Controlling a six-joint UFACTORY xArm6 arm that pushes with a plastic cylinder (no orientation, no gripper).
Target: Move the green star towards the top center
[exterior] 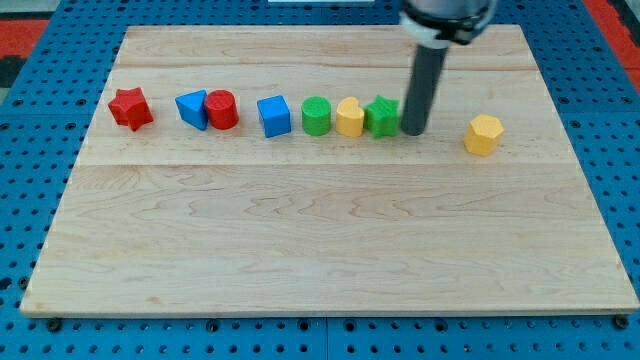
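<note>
Row of blocks across the board (300,250): green star (382,116) is pressed at its right side by my tip (413,132), beside a yellow block (349,117); no fingers are fitted.

the arm shows only its lowest part at the view's top: a broad, rounded housing, pale silver-grey, with a dark patch (cropped by the frame, so its full shape cannot be told). from it hangs a straight, smooth cylindrical rod, dark grey with a lighter strip of reflection down one side. my tip (414,132) is the rod's plain end, seemingly flat-cut, the same dark colour, blurred at this size.
</note>
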